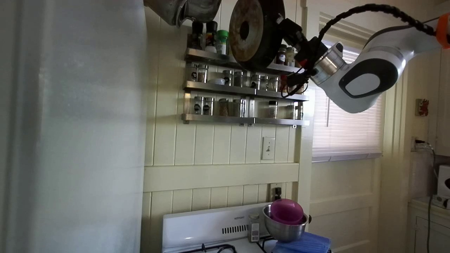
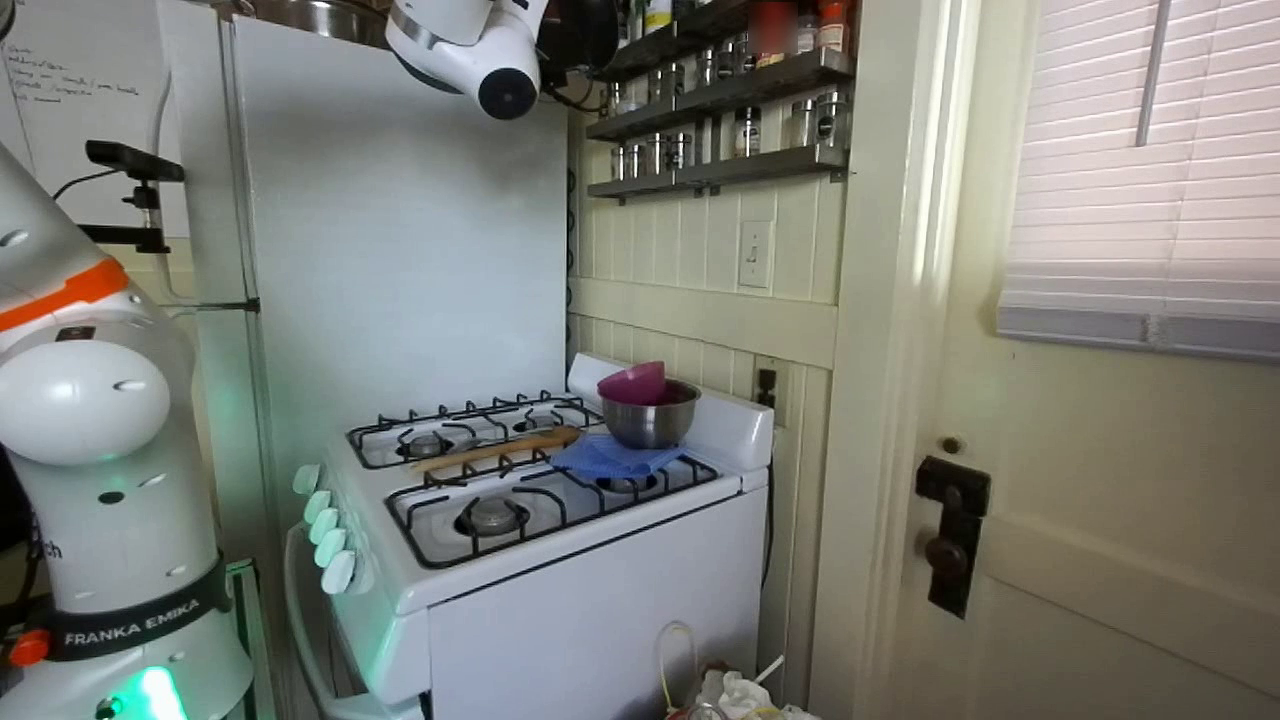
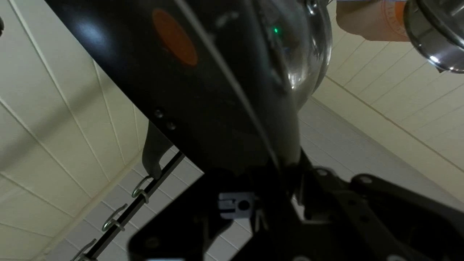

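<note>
A dark frying pan (image 1: 256, 38) hangs high before the wall shelves, its worn brownish underside showing in an exterior view. My gripper (image 1: 280, 20) is shut on the edge of the pan. Seen in the wrist view, the pan (image 3: 145, 69) fills the upper middle, with an orange disc and two rivets on its dark inside. The gripper (image 3: 277, 177) meets its rim there, though the fingertips are dark and blurred. The pan's handle (image 3: 155, 150) reaches to a hook (image 3: 139, 186) on a black rail (image 3: 130, 212); whether it hangs on the hook I cannot tell.
Steel pots (image 3: 315, 47) are close beside the pan. Spice shelves (image 1: 225, 88) with several jars stand on the wall behind it. A tall fridge (image 2: 400, 220) stands beside the stove (image 2: 590, 560), which carries a steel bowl (image 2: 650, 425), a pink bowl (image 2: 633, 384) and a blue cloth (image 2: 610, 457).
</note>
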Tool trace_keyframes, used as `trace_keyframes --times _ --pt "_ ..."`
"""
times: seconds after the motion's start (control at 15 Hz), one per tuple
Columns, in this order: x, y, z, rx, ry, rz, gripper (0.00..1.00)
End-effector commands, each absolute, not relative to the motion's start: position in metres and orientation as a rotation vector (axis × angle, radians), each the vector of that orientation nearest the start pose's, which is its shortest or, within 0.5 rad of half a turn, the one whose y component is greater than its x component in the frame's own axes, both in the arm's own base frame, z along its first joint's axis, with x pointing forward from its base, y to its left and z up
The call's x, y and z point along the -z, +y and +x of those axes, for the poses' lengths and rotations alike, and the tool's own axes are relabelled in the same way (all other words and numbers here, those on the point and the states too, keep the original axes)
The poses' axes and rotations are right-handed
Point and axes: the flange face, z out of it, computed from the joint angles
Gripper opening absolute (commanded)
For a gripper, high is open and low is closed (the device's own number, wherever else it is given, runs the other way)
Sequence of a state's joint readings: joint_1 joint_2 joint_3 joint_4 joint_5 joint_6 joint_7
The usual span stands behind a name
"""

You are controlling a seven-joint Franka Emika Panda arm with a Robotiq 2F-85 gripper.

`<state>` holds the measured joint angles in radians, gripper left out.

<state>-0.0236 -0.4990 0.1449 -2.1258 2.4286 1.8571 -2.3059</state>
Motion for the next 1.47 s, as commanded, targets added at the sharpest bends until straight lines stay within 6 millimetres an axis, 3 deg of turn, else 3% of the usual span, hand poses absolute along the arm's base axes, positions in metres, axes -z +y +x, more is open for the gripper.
trace_keyframes --times 0.0,0.6,1.0,1.4 --pt "-0.764 0.12 0.408 2.162 -0.755 -0.676 0.02" --pt "-0.768 0.108 0.412 2.186 -0.687 -0.67 0.02" --pt "-0.756 0.103 0.41 2.148 -0.743 -0.718 0.02" --pt "-0.747 0.104 0.404 2.164 -0.76 -0.653 0.02"
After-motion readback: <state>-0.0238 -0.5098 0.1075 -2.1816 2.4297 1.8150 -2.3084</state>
